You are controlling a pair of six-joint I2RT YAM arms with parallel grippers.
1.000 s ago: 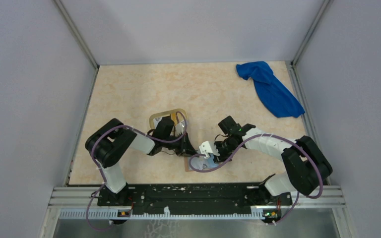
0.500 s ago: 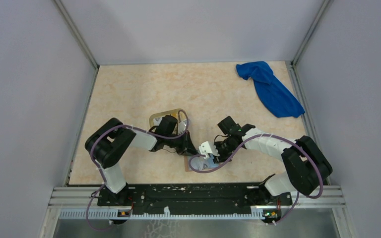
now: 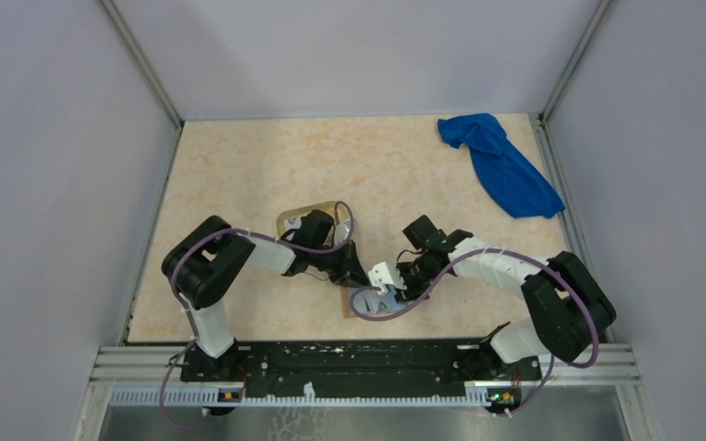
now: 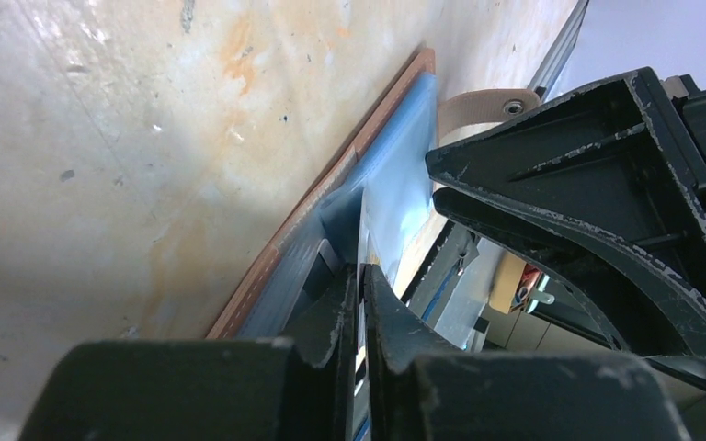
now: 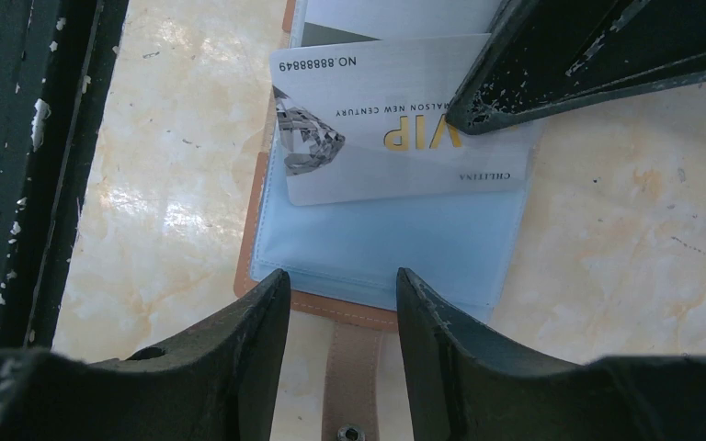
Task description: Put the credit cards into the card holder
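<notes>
Card holder (image 5: 395, 248) lay open on worktop (image 3: 377, 165), close to near edge, about mid-width. White VIP card (image 5: 377, 138) lay slightly skewed over pale blue slots; couldn't tell how deep it sat. My left pincer (image 4: 360, 276) was pinched almost shut on that card's thin edge. My right pincer (image 5: 340, 285) stood open and empty, fingers either side of holder's snap strap (image 5: 349, 367). Blue cloth (image 3: 501, 165) lay at far right corner.

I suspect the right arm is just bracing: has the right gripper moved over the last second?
No. The right gripper stays over the card holder, at the same spot relative to the black base rail.
</notes>
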